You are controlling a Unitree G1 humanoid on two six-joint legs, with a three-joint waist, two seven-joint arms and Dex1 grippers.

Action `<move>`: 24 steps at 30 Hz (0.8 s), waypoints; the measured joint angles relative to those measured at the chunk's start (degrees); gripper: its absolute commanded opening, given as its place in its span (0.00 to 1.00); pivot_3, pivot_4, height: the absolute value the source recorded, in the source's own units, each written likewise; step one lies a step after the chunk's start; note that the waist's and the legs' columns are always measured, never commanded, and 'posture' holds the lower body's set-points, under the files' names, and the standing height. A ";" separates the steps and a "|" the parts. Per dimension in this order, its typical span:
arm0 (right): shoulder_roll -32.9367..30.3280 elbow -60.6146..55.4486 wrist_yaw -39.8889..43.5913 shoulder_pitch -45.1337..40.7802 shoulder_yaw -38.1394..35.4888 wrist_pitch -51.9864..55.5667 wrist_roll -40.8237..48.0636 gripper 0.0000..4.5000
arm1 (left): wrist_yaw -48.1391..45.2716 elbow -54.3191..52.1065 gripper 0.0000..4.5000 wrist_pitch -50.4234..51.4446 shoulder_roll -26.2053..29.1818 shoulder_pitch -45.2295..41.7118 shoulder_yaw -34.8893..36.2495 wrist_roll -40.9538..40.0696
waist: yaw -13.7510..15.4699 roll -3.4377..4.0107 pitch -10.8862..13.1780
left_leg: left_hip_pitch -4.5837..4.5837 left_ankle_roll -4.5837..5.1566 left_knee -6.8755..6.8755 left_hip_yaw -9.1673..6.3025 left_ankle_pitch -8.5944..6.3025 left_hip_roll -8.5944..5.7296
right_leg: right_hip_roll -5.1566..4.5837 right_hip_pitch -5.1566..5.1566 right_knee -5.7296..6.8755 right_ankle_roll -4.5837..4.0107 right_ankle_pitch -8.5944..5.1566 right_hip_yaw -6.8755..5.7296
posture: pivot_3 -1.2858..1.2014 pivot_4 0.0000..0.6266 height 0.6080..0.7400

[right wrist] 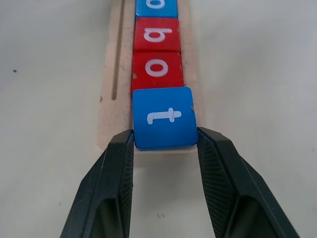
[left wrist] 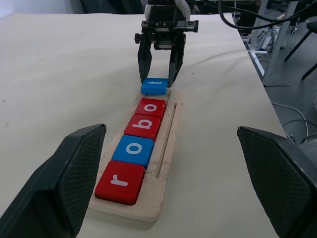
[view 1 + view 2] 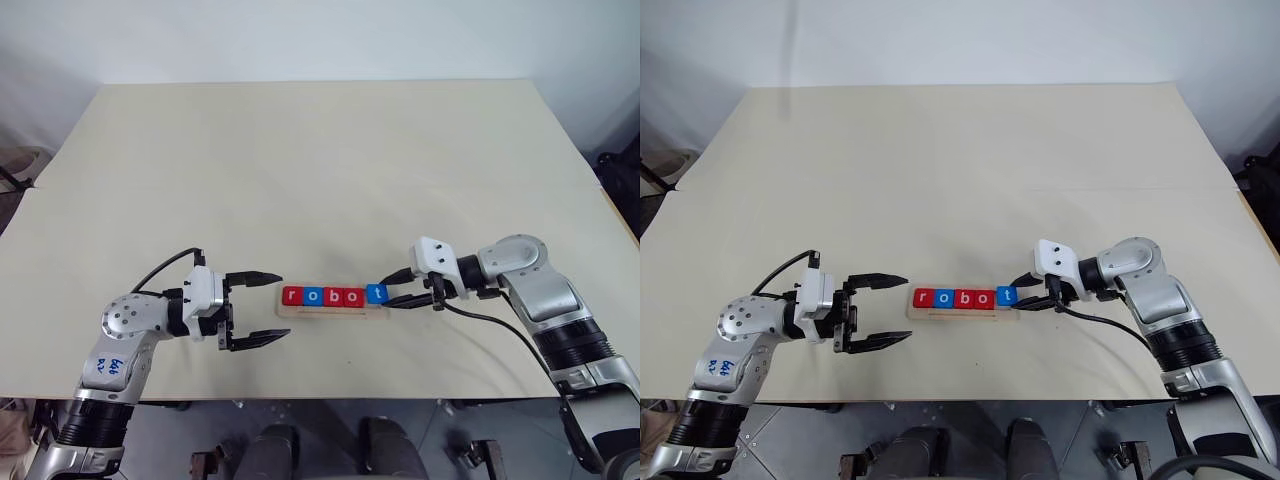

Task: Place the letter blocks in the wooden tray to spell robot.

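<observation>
Taking the wooden tray point(image 3: 332, 312) as the landmark, it is seen lying crosswise near the front edge of the table point(image 3: 320, 170), with its long axis running from one arm toward the other.

Nearest, off the tray's "r" end, the left gripper point(image 3: 262, 307) is held level and spread as wide as it goes, with nothing between its fingers; it points along the tray but is kept just apart from it.

In the tray itself, four of the letter blocks point(image 3: 323, 296) are seated in a row: red r, blue o, red b, red o.

At the tray's far end (seen from the left wrist), the blue t block point(image 1: 164, 118) is pinched at its two side edges by the right gripper point(image 1: 166, 141), partly closed on it. The block is lined up with the row, touching or almost touching the last "o", but appears to sit slightly proud of the tray's end rather than flat in it. The move ahead is judged to be the right arm's: settling the t down along the tray's axis, then releasing.
</observation>
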 measured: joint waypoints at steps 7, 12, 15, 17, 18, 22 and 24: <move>0.01 -0.05 -0.06 -0.03 0.90 0.41 -0.03 0.40 | 0.47 -0.09 1.00 -0.01 0.00 0.00 0.00 0.00 | -0.01 0.00 0.00 | 0.00 0.00 0.00 0.00 0.00 0.00 | 0.00 0.00 -0.01 0.00 0.00 0.00 | 0.52 0.24 1.00; 0.50 -1.43 -0.50 -0.02 0.90 2.57 0.17 0.77 | 0.66 -0.09 1.00 -0.02 0.00 -0.01 0.00 0.00 | -0.02 0.00 0.00 | 0.00 0.00 -0.01 0.00 0.00 0.00 | 0.00 0.00 0.00 0.00 0.00 0.00 | 0.52 0.24 1.00; 0.51 -3.18 -0.59 -0.01 0.83 4.33 0.86 0.99 | 0.66 -0.08 1.00 -0.05 0.00 -0.01 0.00 0.00 | -0.01 0.00 0.00 | 0.00 0.00 -0.01 0.00 0.00 0.00 | 0.00 0.00 -0.01 0.00 0.00 0.00 | 0.52 0.24 1.00; 0.43 -3.88 -0.70 0.00 0.28 4.77 1.60 0.99 | 0.66 -0.08 1.00 -0.07 0.00 -0.02 0.00 0.00 | 0.00 0.00 0.00 | 0.00 0.00 -0.01 0.00 0.00 0.00 | 0.00 0.00 -0.01 0.00 0.00 0.00 | 0.52 0.24 1.00; 0.40 -4.02 -0.82 0.05 -0.24 4.76 2.02 0.99 | 0.65 -0.07 1.00 -0.08 0.00 -0.02 0.00 0.00 | 0.00 0.00 0.00 | 0.00 0.00 -0.01 0.00 0.00 0.00 | 0.00 0.00 -0.01 0.00 0.00 0.00 | 0.52 0.24 1.00; -1.08 -4.27 -0.84 0.16 -3.36 5.08 3.94 0.95 | 0.64 -0.05 1.00 -0.12 0.00 -0.03 0.00 0.00 | 0.03 0.00 0.00 | 0.00 0.00 -0.01 0.00 0.00 -0.01 | -0.01 0.01 -0.02 0.00 0.00 0.01 | 0.52 0.24 1.00; -2.63 -4.06 -0.61 0.35 -3.58 5.07 4.06 0.85 | 0.62 -0.01 1.00 -0.15 0.00 -0.03 0.00 0.00 | 0.08 0.00 0.00 | 0.00 0.00 -0.01 0.00 0.00 -0.01 | -0.01 0.02 -0.03 0.00 0.00 0.00 | 0.52 0.24 1.00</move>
